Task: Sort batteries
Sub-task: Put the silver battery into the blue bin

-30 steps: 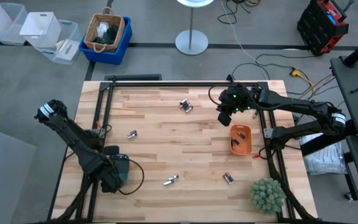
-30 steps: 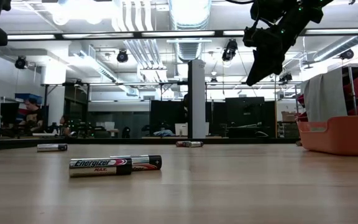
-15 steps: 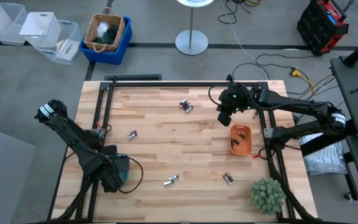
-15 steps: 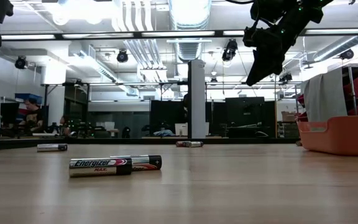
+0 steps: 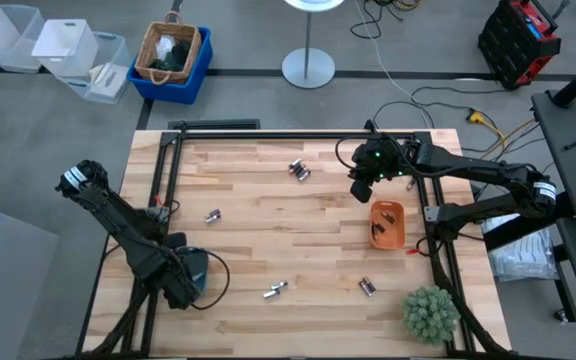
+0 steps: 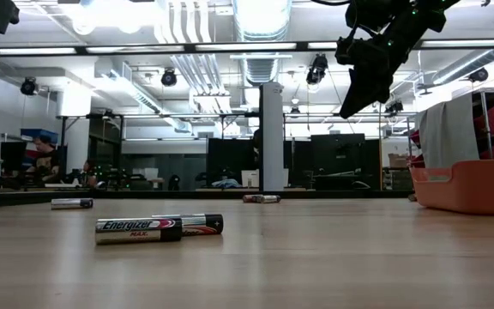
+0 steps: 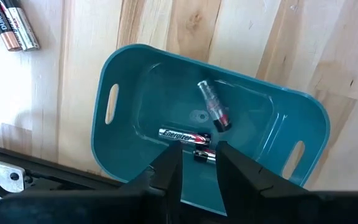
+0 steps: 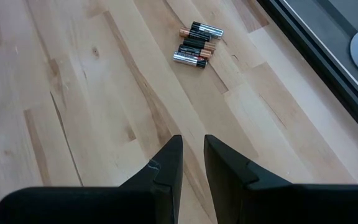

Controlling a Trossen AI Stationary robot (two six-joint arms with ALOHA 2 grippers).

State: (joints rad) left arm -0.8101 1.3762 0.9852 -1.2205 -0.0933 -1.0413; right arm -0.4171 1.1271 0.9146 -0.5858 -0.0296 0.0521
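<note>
Right tool, fingers narrowly parted and empty, hangs beside the orange tray, batteries ahead, unobstructed.

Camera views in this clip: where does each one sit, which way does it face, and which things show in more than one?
High: overhead, straight down on table, both arms, orange tray.
Low: table height, looking level across; nearest batteries, right gripper overhead.
Left wrist: above teal tray holding batteries; left gripper open.
Right wrist: down at battery cluster.
Shared: that cluster also shows in the high view.
</note>
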